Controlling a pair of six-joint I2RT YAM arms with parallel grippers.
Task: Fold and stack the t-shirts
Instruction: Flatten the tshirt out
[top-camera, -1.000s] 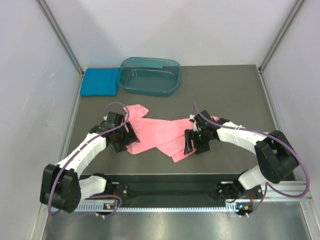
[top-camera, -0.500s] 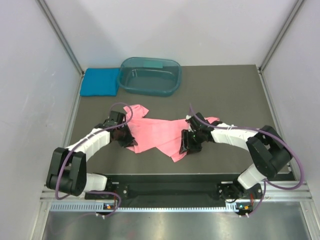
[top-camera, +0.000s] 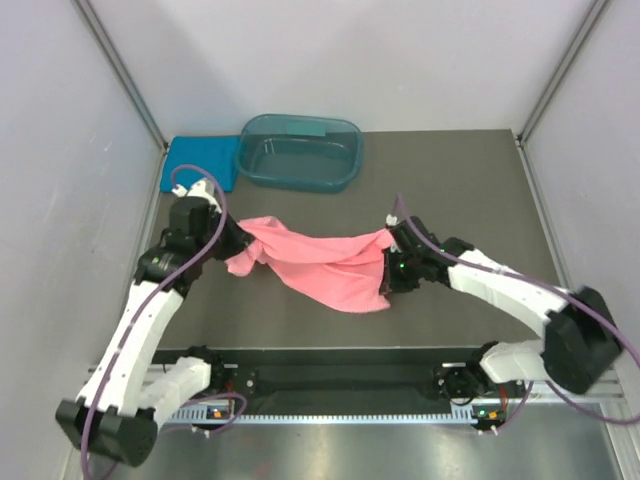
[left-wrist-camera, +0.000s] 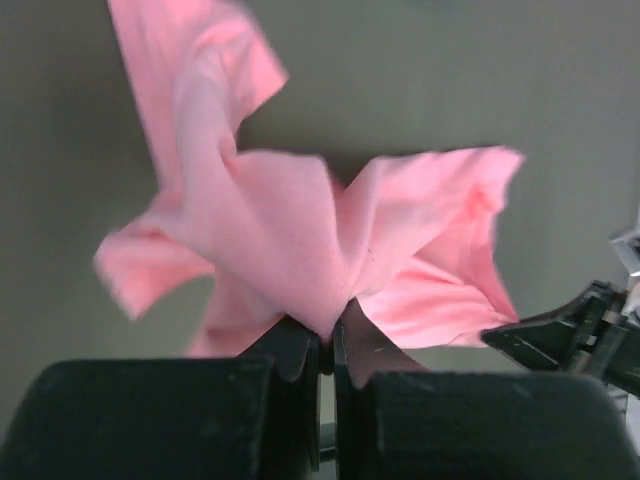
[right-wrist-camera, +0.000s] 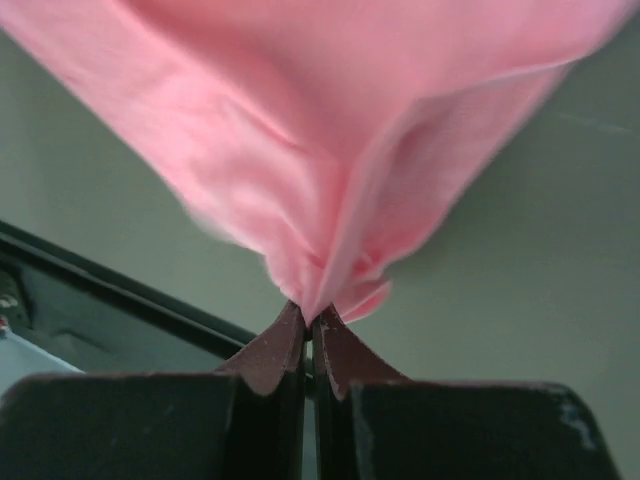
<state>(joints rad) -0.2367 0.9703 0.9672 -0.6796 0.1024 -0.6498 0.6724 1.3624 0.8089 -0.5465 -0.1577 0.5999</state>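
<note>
Beside the tub (top-camera: 300, 152), one teal t-shirt (top-camera: 200, 163); before it, one pink t-shirt (top-camera: 320, 265) hangs, clamped by left gripper (top-camera: 228, 245) and right gripper (top-camera: 390, 262).

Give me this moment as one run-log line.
left gripper: shut on pink t-shirt | right gripper: shut on pink t-shirt | pink t-shirt: strung between both, unfolded | blue t-shirt: folded, beside tub

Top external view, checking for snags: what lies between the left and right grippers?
The salmon-pink t-shirt, sagging between the left gripper and right gripper, each shut on one end; the top external view shows it.
</note>
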